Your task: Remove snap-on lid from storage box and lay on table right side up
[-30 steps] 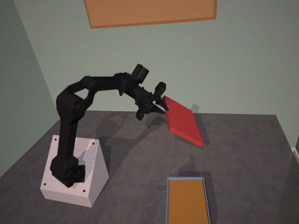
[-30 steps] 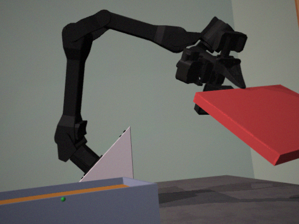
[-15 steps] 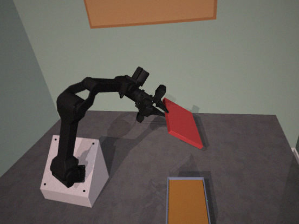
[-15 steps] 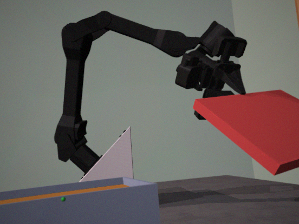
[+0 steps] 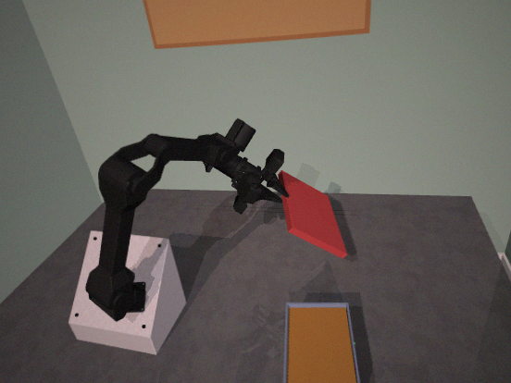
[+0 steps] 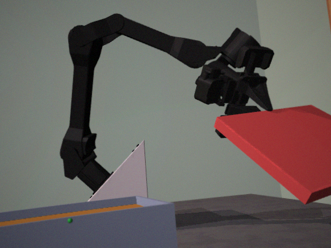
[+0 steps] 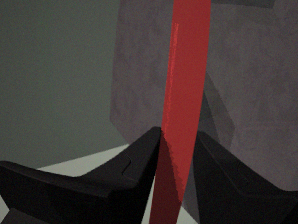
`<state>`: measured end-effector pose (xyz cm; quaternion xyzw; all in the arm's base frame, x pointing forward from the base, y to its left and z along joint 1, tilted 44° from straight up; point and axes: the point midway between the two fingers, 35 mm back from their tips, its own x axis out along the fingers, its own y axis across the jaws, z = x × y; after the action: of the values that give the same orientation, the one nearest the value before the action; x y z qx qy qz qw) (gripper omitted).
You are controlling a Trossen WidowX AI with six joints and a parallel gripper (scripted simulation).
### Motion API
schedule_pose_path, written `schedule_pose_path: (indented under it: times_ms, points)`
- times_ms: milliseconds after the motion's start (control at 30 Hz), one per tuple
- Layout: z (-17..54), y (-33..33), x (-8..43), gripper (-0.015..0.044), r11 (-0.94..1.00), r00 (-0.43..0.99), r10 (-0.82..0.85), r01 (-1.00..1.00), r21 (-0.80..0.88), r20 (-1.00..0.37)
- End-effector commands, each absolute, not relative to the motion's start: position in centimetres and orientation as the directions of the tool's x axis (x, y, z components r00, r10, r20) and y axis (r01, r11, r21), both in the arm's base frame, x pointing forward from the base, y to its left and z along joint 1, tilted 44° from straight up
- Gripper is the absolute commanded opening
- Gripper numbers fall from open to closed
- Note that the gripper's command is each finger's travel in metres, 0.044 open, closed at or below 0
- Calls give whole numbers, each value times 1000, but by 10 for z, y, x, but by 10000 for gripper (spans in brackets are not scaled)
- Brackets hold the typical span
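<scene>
The lid point(image 5: 315, 215) point(image 6: 279, 147) point(image 7: 187, 75) is a red, flat slab, held in the air above the table beyond the box's far end. It is tilted, its far side lower than the gripped edge. A smooth face points up; its underside is hidden. My gripper point(image 5: 284, 199) point(image 7: 177, 136) is shut on one edge of the lid, one finger on each face. In the exterior view the lower fingertip is hidden behind the lid. The storage box point(image 5: 285, 342) point(image 6: 120, 224) is blue-grey, open at the top with orange inside, and stands at the bottom of the top view, partly cut off.
The dark grey table point(image 5: 231, 287) point(image 6: 240, 230) lies under the lid and the box. The white wedge-shaped arm base point(image 5: 168, 287) point(image 6: 132, 180) stands at the left in the top view. A small green dot point(image 6: 69, 220) is on the box's side. An orange panel point(image 5: 259, 20) is on the back wall.
</scene>
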<state>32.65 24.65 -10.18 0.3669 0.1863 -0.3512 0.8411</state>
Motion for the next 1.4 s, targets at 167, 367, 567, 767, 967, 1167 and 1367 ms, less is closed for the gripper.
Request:
schedule_pose_path:
  times_ms: [167, 367, 567, 767, 967, 1167, 1367]
  points:
    - [-107, 241, 326, 0, 488, 688, -455, 724, 487, -566]
    - [-110, 238, 326, 0, 488, 688, -456, 724, 487, -565]
    - [-114, 235, 325, 0, 488, 688, -456, 724, 487, -565]
    - [-117, 232, 325, 0, 488, 688, -456, 724, 487, -565]
    - [-121, 228, 324, 0, 488, 688, -456, 724, 487, -565]
    - [-124, 225, 324, 0, 488, 688, -456, 724, 487, -565]
    - [-128, 222, 323, 0, 488, 688, -456, 724, 487, -565]
